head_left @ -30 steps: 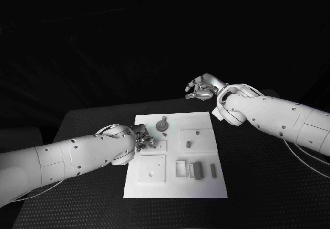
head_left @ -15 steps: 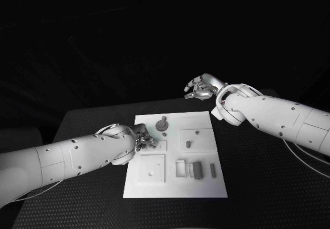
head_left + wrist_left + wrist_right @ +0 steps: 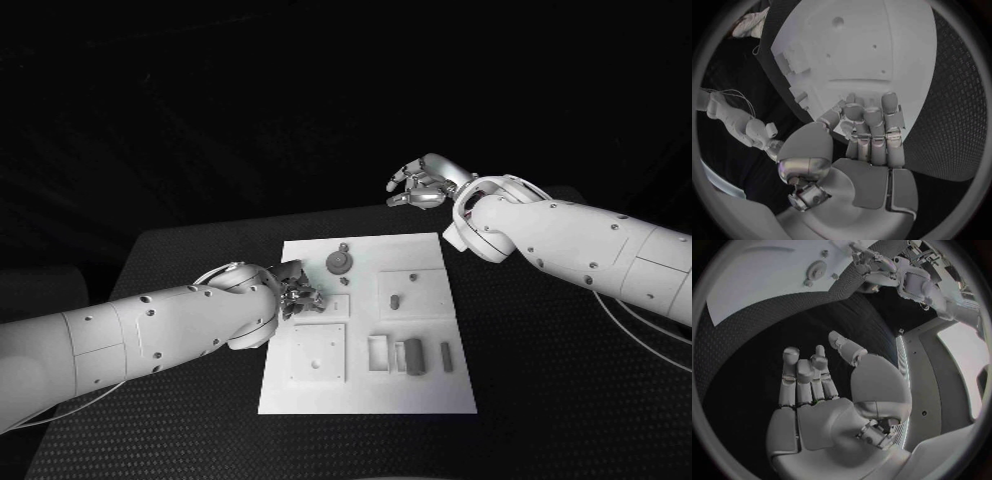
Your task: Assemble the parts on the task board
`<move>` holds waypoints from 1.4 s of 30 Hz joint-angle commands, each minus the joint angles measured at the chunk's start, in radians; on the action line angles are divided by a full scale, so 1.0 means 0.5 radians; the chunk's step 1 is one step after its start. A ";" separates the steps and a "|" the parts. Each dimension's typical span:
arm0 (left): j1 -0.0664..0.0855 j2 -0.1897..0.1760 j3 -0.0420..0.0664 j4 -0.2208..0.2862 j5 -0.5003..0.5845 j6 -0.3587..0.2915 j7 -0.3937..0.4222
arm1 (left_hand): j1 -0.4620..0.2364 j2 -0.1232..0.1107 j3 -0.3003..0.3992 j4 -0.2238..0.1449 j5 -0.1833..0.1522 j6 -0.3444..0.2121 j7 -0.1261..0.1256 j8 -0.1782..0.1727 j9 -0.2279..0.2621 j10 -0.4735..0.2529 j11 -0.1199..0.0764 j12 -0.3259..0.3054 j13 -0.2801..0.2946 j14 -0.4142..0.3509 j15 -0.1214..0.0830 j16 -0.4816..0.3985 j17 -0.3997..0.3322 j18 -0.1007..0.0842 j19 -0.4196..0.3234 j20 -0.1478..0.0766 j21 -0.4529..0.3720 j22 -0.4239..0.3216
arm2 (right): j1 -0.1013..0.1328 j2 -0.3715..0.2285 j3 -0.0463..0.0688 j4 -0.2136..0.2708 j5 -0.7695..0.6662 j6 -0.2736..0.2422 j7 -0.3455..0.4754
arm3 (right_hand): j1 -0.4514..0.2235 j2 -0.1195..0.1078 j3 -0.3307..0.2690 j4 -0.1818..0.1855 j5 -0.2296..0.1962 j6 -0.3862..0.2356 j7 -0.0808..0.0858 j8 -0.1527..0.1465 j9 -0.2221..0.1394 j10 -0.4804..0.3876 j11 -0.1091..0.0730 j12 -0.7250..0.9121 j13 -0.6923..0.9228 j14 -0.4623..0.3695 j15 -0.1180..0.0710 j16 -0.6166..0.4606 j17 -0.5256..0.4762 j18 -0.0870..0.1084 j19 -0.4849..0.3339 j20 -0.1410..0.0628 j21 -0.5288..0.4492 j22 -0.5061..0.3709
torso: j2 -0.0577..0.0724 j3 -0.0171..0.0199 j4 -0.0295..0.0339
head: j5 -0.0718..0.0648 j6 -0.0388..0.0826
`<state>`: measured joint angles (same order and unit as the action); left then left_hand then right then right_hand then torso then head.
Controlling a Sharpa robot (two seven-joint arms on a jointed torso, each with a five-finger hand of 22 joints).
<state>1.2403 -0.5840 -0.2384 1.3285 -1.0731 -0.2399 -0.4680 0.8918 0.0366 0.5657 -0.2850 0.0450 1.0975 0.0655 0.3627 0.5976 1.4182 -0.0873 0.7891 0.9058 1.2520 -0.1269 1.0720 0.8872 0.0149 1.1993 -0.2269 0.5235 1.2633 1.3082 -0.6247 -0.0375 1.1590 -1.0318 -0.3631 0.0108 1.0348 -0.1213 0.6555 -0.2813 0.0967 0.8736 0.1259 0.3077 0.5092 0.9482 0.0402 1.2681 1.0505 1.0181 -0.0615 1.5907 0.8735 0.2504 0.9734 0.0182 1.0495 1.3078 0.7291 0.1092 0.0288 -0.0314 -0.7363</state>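
The white task board (image 3: 368,330) lies mid-surface, grey parts (image 3: 414,356) grouped toward its near right. The left hand (image 3: 300,293) hovers at the board's left edge, fingers (image 3: 870,125) nearly closed, most likely gripping a small part. Beyond the far right corner, over bare black surface (image 3: 548,350), the right hand (image 3: 418,186) floats empty, fingers (image 3: 807,375) loosely spread.

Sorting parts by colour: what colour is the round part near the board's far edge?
Grey round part, clearest in the head view.

White arms w/ dark screw dots, silver hands (image 3: 420,186), thin cables
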 commanded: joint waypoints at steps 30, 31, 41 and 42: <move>-0.015 0.024 0.000 -0.013 0.025 -0.140 0.066 | 0.008 0.026 0.015 -0.002 0.010 0.106 -0.089 0.004 0.006 -0.006 -0.008 0.009 -0.013 -0.046 -0.029 0.044 -0.050 0.015 0.007 -0.011 -0.016 0.010 | 0.000 -0.003 0.001 0.003 0.004 0.033 0.013 | 0.002 0.025 -0.009 -0.001 -0.004 0.033 0.051 -0.015 0.001 -0.014 0.003 0.004 -0.007 -0.017 0.000 -0.004 -0.003 0.023 0.003 0.014 -0.007 0.008 | 0.000 -0.0003 0.001 | -0.001 -0.006; -0.017 0.025 0.000 -0.013 0.025 -0.142 0.065 | 0.008 0.026 0.015 -0.002 0.010 0.106 -0.089 0.004 0.006 -0.006 -0.008 0.010 -0.014 -0.046 -0.029 0.045 -0.052 0.015 0.007 -0.011 -0.016 0.011 | 0.000 -0.004 0.001 0.003 0.004 0.033 0.013 | 0.002 0.025 -0.009 -0.001 -0.004 0.033 0.051 -0.015 0.001 -0.015 0.003 0.004 -0.007 -0.017 0.000 -0.004 -0.003 0.023 0.003 0.014 -0.007 0.008 | 0.000 -0.0003 0.001 | -0.001 -0.006; -0.036 0.030 0.000 -0.017 0.005 -0.155 0.063 | 0.007 0.028 0.015 -0.002 0.009 0.107 -0.089 0.002 0.007 -0.006 -0.008 0.010 -0.015 -0.048 -0.030 0.051 -0.061 0.015 0.007 -0.011 -0.018 0.012 | 0.000 -0.006 0.001 0.004 0.004 0.035 0.012 | 0.002 0.025 -0.009 -0.001 -0.004 0.033 0.051 -0.015 0.001 -0.015 0.003 0.005 -0.008 -0.017 0.000 -0.003 -0.003 0.023 0.003 0.015 -0.007 0.009 | -0.001 -0.0007 0.001 | 0.000 -0.012; -0.038 0.030 0.000 -0.017 0.005 -0.156 0.063 | 0.007 0.028 0.015 -0.002 0.009 0.107 -0.089 0.002 0.007 -0.006 -0.008 0.010 -0.016 -0.048 -0.030 0.052 -0.062 0.015 0.007 -0.011 -0.018 0.012 | 0.000 -0.006 0.001 0.004 0.004 0.035 0.012 | 0.002 0.025 -0.009 -0.001 -0.004 0.033 0.051 -0.015 0.001 -0.015 0.003 0.005 -0.008 -0.017 0.000 -0.003 -0.003 0.023 0.003 0.015 -0.007 0.009 | -0.001 -0.0007 0.001 | 0.000 -0.012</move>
<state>1.2228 -0.5717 -0.2388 1.3189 -1.0646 -0.3126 -0.4427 0.8951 0.0400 0.5673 -0.2884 0.0449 1.0980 0.0656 0.3589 0.6002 1.4183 -0.0872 0.7891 0.8991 1.2519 -0.1270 1.0914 0.8569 0.0146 1.1993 -0.2266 0.5197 1.2682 1.3082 -0.6276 -0.0375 1.1596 -1.0305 -0.3580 0.0099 1.0349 -0.1213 0.6555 -0.2814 0.0967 0.8748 0.1309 0.3039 0.5092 0.9470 0.0431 1.2681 1.0477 1.0164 -0.0598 1.5907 0.8737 0.2509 0.9732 0.0183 1.0496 1.3078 0.7288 0.1089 0.0291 -0.0318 -0.7419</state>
